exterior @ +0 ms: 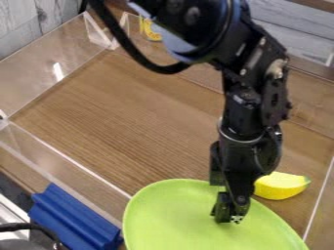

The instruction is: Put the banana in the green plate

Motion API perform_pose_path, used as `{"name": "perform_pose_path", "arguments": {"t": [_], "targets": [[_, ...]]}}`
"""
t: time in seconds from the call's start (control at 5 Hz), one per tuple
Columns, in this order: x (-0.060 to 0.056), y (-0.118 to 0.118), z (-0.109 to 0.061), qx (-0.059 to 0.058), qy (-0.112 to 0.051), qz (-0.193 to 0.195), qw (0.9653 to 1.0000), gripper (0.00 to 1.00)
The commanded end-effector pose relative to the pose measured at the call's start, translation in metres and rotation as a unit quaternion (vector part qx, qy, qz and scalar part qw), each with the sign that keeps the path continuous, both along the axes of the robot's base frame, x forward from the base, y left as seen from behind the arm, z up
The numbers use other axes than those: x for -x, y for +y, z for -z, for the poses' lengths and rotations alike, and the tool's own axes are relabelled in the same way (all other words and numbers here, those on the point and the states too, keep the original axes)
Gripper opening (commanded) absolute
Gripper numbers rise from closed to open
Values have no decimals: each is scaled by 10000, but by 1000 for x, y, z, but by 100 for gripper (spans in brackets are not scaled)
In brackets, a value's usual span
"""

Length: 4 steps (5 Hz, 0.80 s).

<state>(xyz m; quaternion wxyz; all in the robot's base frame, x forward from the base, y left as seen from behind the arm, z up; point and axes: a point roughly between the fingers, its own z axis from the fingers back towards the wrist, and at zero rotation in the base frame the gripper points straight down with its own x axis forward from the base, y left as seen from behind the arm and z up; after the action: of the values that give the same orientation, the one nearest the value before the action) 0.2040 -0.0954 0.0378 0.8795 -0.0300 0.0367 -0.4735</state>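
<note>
You see gripper pointing down over green plate; finger spread unclear, nothing visibly held; banana on wooden table at plate's right rim.

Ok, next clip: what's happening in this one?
A single black robot arm reaches down over the green plate at the near edge of a wooden tabletop. Its gripper hangs just above the plate and holds nothing. The banana is not in the plate yet: it lies on the wood just beyond the plate's right rim, beside the arm. Whether the gripper is open cannot be made out from this view.
</note>
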Motion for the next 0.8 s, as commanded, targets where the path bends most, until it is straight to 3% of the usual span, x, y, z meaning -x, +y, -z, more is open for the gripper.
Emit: {"name": "perform_pose_path", "arguments": {"t": [0.0, 0.4, 0.6], "targets": [[-9, -8, 0, 46, -187, 141, 9997, 100], [-20, -18, 9, 30, -358, 370, 9987, 100], [-22, -21, 11, 33, -380, 418, 9984, 0]]}}
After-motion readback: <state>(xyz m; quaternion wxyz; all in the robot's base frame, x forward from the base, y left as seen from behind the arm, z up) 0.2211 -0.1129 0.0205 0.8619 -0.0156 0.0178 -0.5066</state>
